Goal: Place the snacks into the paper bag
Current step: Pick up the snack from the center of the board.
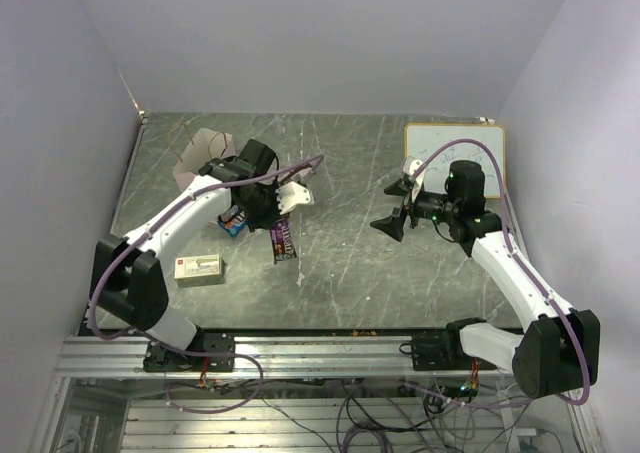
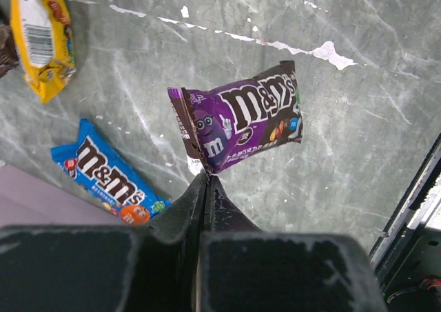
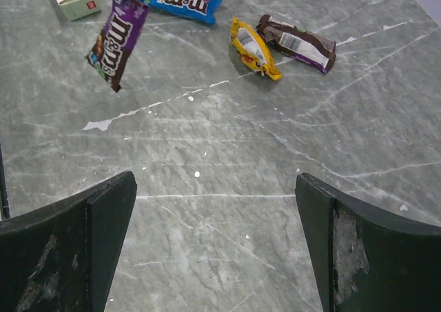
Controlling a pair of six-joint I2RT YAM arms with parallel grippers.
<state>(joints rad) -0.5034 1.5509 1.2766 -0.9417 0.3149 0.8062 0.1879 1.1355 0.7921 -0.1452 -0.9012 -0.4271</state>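
A grey-green marbled worktop (image 1: 340, 263) sits between pale walls. The left pincer (image 2: 207, 178) is clenched on one corner of a purple snack packet (image 2: 241, 119), which hangs on the near side of the pinkish paper bag (image 1: 200, 153). A blue packet (image 2: 107, 178) and a yellow packet (image 2: 45, 36) lie near the bag. The right pincer (image 3: 215, 181), well to the bag's right, is spread wide, grasping nothing.
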